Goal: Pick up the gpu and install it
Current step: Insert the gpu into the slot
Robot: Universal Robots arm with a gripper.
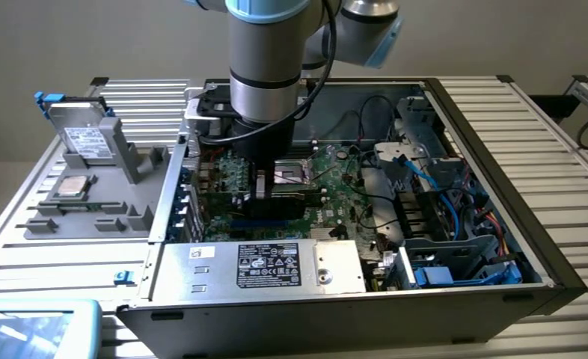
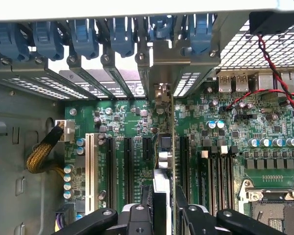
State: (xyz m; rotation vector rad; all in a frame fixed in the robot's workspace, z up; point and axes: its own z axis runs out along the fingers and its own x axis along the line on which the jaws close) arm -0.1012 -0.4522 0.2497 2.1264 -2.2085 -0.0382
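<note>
From the exterior view you get the whole layout. The open computer case [image 1: 473,187] rests on the slatted table [image 1: 533,120], and the arm [image 1: 269,67] comes straight down into it over the green motherboard [image 1: 334,176]. The end effector [image 1: 264,187] sits low inside the case, just beside the CPU socket [image 1: 292,173], and the arm's bulk hides what it holds. Outside the case, on the exterior view's left, you can see a grey fixture [image 1: 94,202] carrying a hard drive [image 1: 87,140] stood on edge and a small silvery chip [image 1: 72,187] lying flat. The power supply [image 1: 274,265] with its dark label takes the near corner of the case, and blue cables [image 1: 424,172] run by the drive bays on the exterior view's right.

The wrist view gives you what the arm covers. The gpu [image 2: 166,147] stands on edge between the two fingers [image 2: 143,215], seen almost edge-on. The end effector [image 2: 162,198] is clenched on it, one finger against each face. The card runs from the end effector towards the row of blue slot latches [image 2: 83,36] at the case's rear wall, with its metal bracket [image 2: 161,93] close to the slot openings. It stands over the motherboard among the black expansion slots [image 2: 129,166], with the white slot [image 2: 89,161] well to one side. You cannot tell whether its lower edge is seated in a slot.
</note>
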